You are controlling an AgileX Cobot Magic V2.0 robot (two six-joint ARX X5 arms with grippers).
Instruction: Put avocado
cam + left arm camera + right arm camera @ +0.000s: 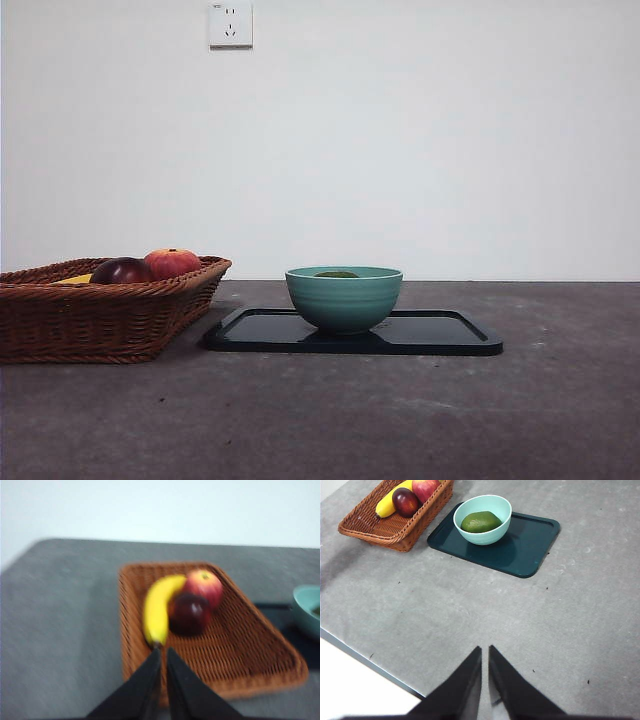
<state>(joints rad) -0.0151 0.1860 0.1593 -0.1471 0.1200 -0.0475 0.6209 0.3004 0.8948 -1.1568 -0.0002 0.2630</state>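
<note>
The dark green avocado (480, 522) lies inside a teal bowl (483, 519). In the front view only its top (337, 274) shows above the bowl's rim (344, 297). The bowl stands on a dark tray (440, 333), also seen in the right wrist view (525, 547). My right gripper (484, 652) is shut and empty, high above the bare table near its front edge, far from the bowl. My left gripper (163, 654) is shut and empty, short of the wicker basket (240, 650), on its near side. Neither arm shows in the front view.
The wicker basket (100, 315) stands left of the tray and holds a yellow banana (157, 607), a red-orange peach-like fruit (204, 587) and a dark maroon round fruit (190, 613). The table's front edge (365, 659) is near my right gripper. A wall socket (230, 24) is behind.
</note>
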